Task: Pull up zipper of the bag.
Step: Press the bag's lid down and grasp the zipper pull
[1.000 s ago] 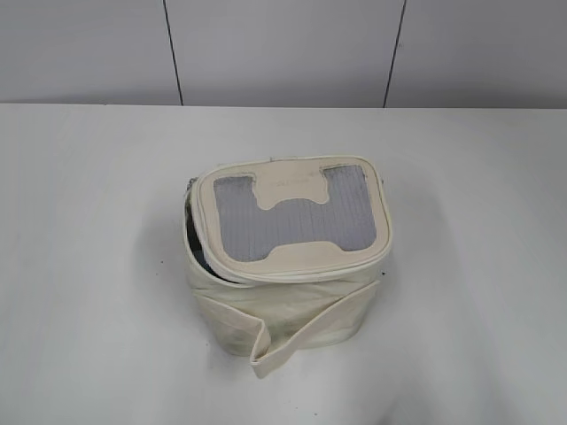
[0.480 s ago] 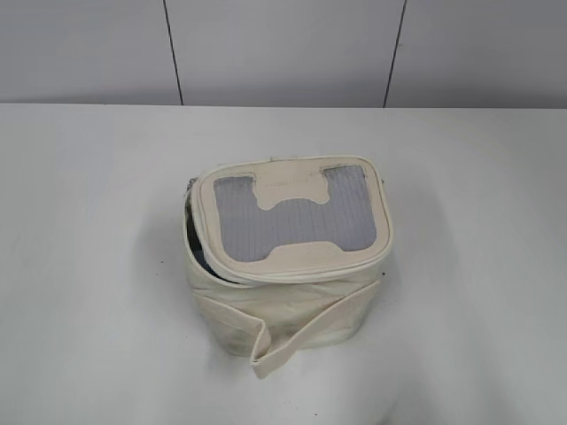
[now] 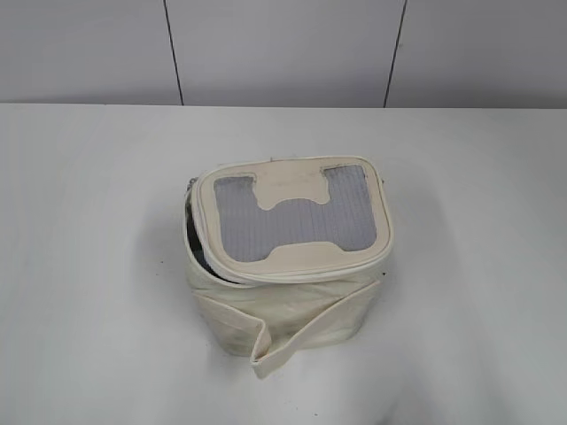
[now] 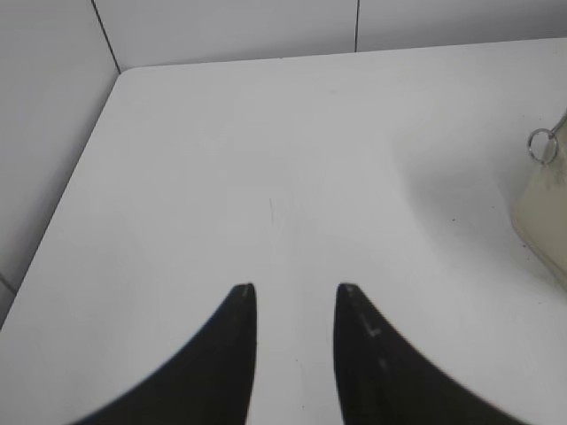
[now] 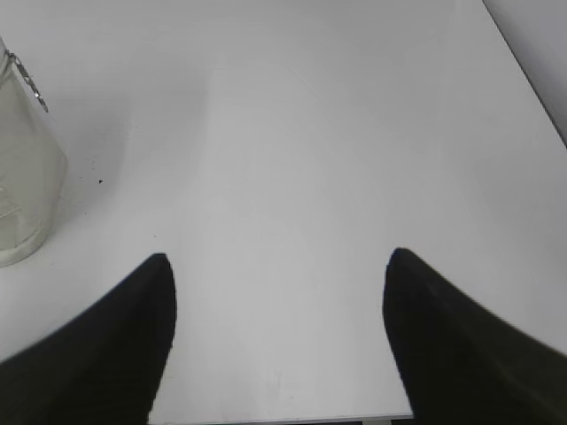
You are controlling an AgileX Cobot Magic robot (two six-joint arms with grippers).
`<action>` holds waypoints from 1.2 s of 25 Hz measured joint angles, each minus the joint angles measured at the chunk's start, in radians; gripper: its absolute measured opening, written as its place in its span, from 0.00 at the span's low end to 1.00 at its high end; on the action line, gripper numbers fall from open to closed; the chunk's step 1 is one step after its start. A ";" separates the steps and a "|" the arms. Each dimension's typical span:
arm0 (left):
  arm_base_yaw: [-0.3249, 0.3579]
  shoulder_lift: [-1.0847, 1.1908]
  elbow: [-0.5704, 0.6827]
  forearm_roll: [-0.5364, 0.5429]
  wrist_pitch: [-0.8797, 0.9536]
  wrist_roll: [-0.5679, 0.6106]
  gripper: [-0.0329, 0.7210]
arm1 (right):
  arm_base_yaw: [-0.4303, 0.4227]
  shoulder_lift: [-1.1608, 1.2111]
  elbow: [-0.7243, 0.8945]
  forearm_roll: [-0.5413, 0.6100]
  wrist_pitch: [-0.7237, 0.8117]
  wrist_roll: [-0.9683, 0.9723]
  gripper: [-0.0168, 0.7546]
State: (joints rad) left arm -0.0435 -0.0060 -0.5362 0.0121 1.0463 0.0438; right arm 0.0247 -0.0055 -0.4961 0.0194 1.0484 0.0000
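The cream-white boxy bag (image 3: pixel 283 310) stands in the middle of the white table, its lid with the grey mesh panel (image 3: pixel 288 217) on top and a wide cream strap (image 3: pixel 306 332) across the front. The zipper (image 3: pixel 197 243) gapes on the lid's left side, dark inside. A silver ring pull (image 4: pixel 541 144) shows at the bag's corner (image 4: pixel 542 217) in the left wrist view. Another metal pull (image 5: pixel 27 78) hangs on the bag's edge (image 5: pixel 22 190) in the right wrist view. My left gripper (image 4: pixel 295 289) is open and empty, left of the bag. My right gripper (image 5: pixel 279 258) is wide open and empty, right of it. Neither gripper shows in the exterior view.
The white table (image 3: pixel 89 266) ends at a grey panelled wall (image 3: pixel 283 53) behind. Its left edge (image 4: pixel 75 177) shows in the left wrist view, its right edge (image 5: pixel 523 66) and near edge (image 5: pixel 275 418) in the right wrist view.
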 joint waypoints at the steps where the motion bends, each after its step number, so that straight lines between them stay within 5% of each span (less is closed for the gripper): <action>1: 0.000 0.000 0.000 0.000 0.000 0.000 0.36 | 0.000 0.000 0.000 0.000 0.000 0.000 0.76; 17: -0.096 0.140 -0.027 -0.012 -0.083 0.000 0.36 | 0.000 0.131 -0.032 0.049 -0.052 -0.037 0.76; 23: -0.097 0.375 -0.040 -0.200 -0.296 0.011 0.52 | 0.032 0.294 -0.036 0.194 -0.174 -0.146 0.76; 30: -0.097 0.755 -0.160 -0.423 -0.388 0.203 0.56 | 0.161 0.607 -0.129 0.252 -0.238 -0.348 0.76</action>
State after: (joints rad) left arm -0.1405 0.7487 -0.6961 -0.4109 0.6586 0.2468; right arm 0.1856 0.6011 -0.6255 0.2715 0.8102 -0.3480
